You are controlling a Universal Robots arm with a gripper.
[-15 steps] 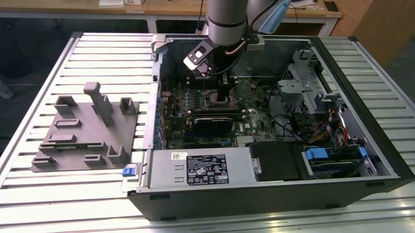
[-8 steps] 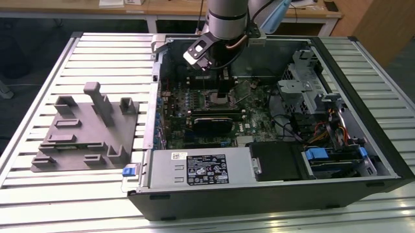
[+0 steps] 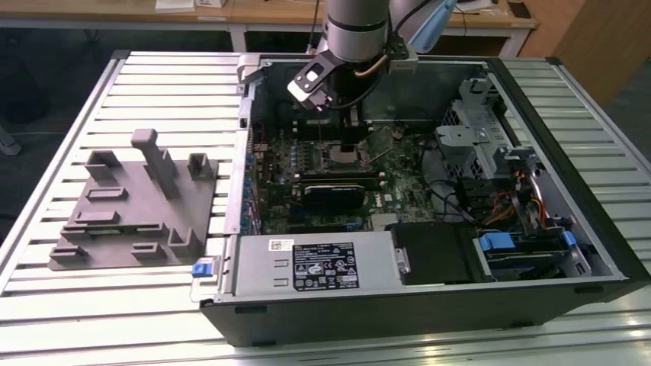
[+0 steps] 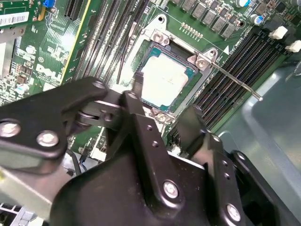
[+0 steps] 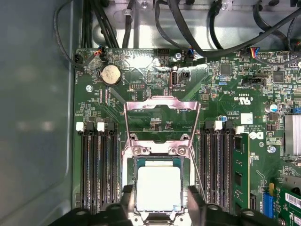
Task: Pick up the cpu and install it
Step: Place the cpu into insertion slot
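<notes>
Pincer [image 5: 160,193] hangs with its fingers spread apart; I see the cpu [image 5: 158,186] lying flat in the socket [image 5: 186,165] between them, metal frame [image 5: 161,104] flipped open beyond.

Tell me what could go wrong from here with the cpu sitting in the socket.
1. The cpu lies in the socket with the fingers of the open hand close on either side; a skewed move could nudge it and perhaps damage contacts.
2. The plate is flipped open, so nothing clamps the chip.
3. The lever juts out beside the socket and could snag a finger.
</notes>
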